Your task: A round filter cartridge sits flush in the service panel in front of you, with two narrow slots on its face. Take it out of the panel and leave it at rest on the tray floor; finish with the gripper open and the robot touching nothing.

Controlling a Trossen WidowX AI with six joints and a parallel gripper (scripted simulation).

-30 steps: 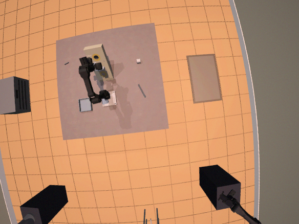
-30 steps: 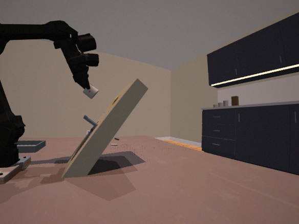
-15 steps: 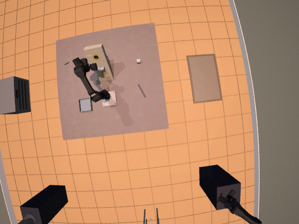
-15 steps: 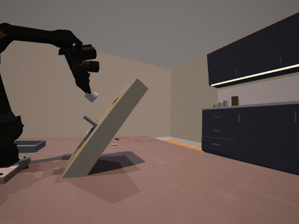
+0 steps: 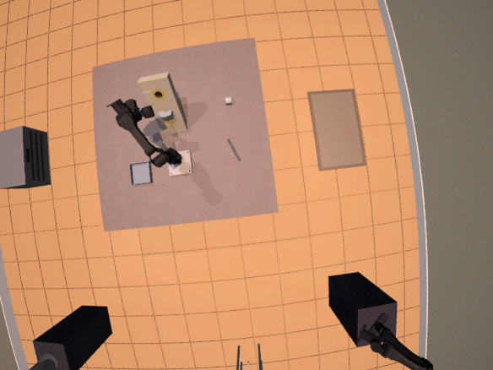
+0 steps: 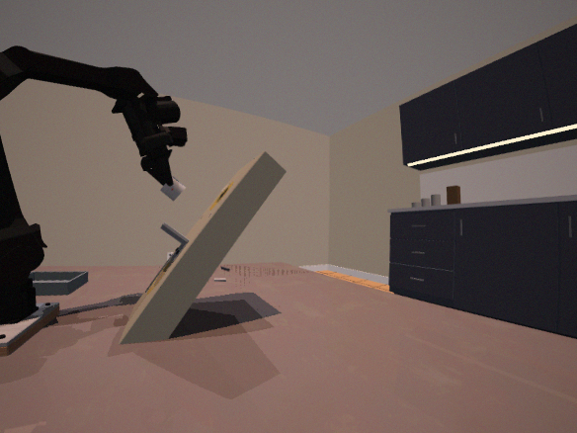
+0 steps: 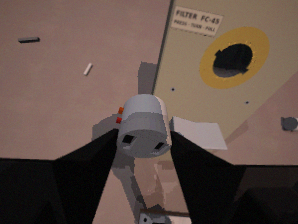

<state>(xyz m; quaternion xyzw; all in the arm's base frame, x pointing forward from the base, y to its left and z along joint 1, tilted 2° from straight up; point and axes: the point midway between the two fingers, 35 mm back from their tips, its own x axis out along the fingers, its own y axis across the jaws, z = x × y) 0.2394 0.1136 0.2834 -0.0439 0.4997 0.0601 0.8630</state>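
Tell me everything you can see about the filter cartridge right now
The filter cartridge is a short, pale grey cylinder, smooth and plastic-looking, with two small dark rectangular slots on its face and two small orange-red marks on its side. It is out of the panel, leaving the yellow-ringed socket dark and vacant. The gripper is shut on it, black fingers pressing opposite sides, and it hangs tilted in the air in front of the leaning panel, touching nothing else.
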